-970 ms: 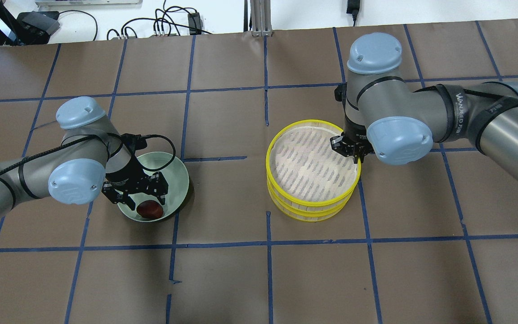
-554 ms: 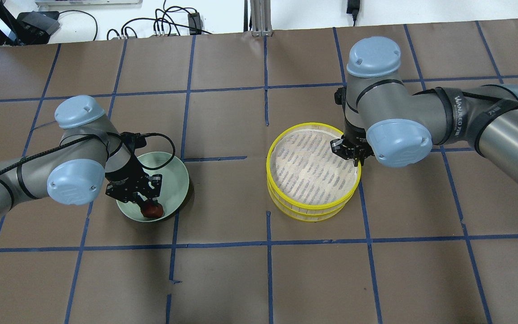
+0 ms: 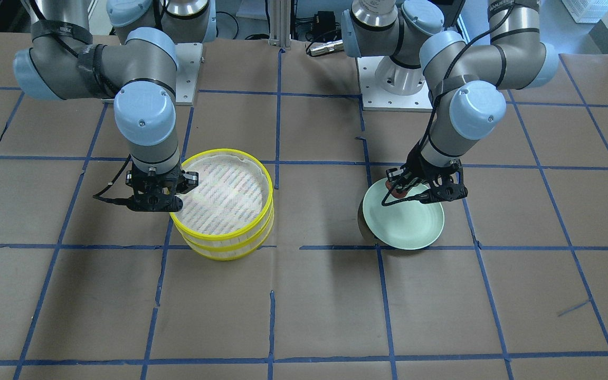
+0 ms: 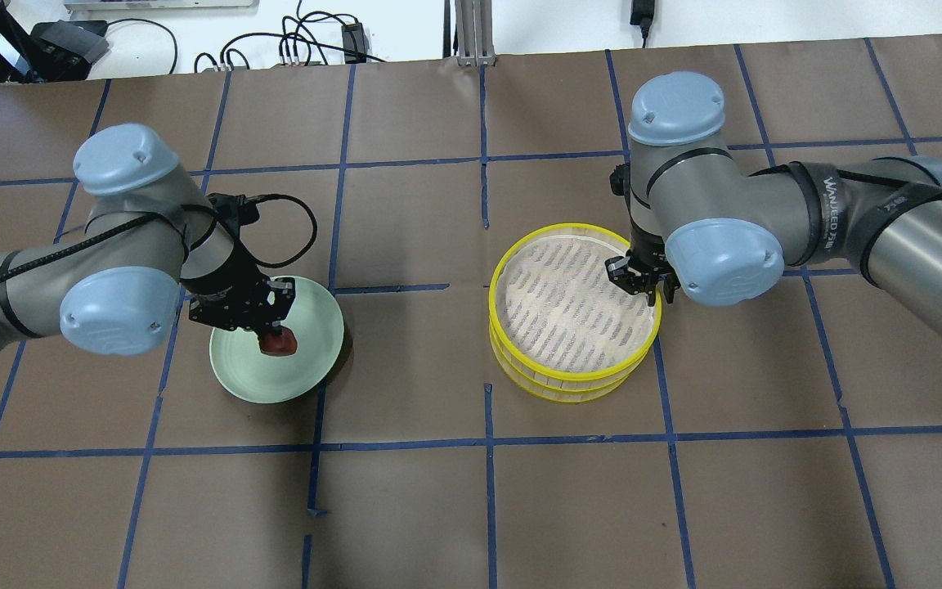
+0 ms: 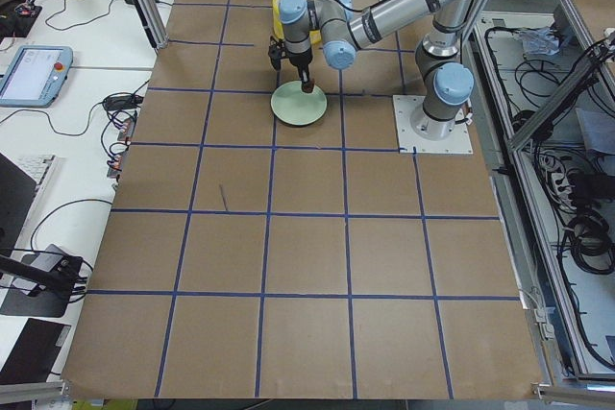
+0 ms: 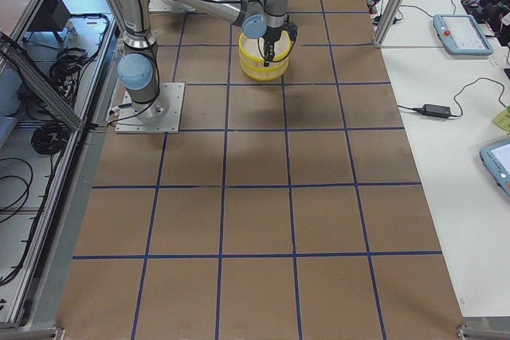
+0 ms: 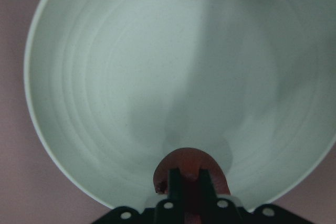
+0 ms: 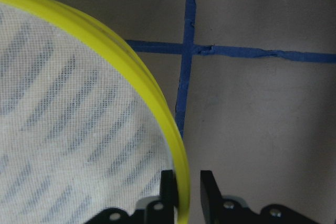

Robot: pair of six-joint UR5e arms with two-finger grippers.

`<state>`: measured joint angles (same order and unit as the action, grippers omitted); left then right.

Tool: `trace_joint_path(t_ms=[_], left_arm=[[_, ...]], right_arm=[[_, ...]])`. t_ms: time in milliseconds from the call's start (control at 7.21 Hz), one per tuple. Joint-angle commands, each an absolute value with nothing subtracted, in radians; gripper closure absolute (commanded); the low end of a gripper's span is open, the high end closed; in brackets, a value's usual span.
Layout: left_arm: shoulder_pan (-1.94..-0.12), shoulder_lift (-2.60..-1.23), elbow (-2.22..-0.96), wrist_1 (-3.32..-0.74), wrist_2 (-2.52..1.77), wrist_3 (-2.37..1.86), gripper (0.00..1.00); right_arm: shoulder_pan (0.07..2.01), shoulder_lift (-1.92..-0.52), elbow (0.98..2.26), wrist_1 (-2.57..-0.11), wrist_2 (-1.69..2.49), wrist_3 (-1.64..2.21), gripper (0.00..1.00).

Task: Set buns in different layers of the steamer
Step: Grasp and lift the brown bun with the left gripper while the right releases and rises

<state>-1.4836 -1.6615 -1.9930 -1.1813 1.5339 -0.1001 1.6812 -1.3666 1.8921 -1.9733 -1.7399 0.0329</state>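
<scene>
The left gripper (image 4: pixel 275 334) fingers are clamping the reddish-brown bun (image 4: pixel 280 344) over the green plate (image 4: pixel 307 364); the right gripper (image 8: pixel 185 182) fingers are parted around the top steamer tray (image 4: pixel 573 307) rim at its 3 o'clock.

Left arm: reaches in from the side, wrist bent straight down, left gripper (image 4: pixel 272 334) pointing at the table with its two fingers (image 7: pixel 176 182) drawn narrowly together, something pinched between them. Right arm: elbow folded, forearm running back across the table, wrist vertical, right gripper (image 4: pixel 643 288) hanging down with its fingers (image 8: pixel 209 187) close-set, only a slim gap between.
</scene>
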Motion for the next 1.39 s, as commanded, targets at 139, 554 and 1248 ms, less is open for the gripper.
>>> trace_joint_path(t_ms=[139,554,1248], left_arm=[[-1.673,-1.658,-1.760,-1.315,1.494,-0.340,0.99],[-1.706,-1.672,-1.747,-1.298,1.396,-0.479,0.99],[-2.018,-1.855,-1.743,-0.887,1.353,-0.990,0.99]], right_arm=[[1.674,-1.380,1.837,-1.957,-1.741,0.009,0.00],[1.614,-1.529,1.702,-1.760,-1.642,0.000,0.00],[1.617,-1.572,1.520,-1.546,-1.548,0.038,0.00]])
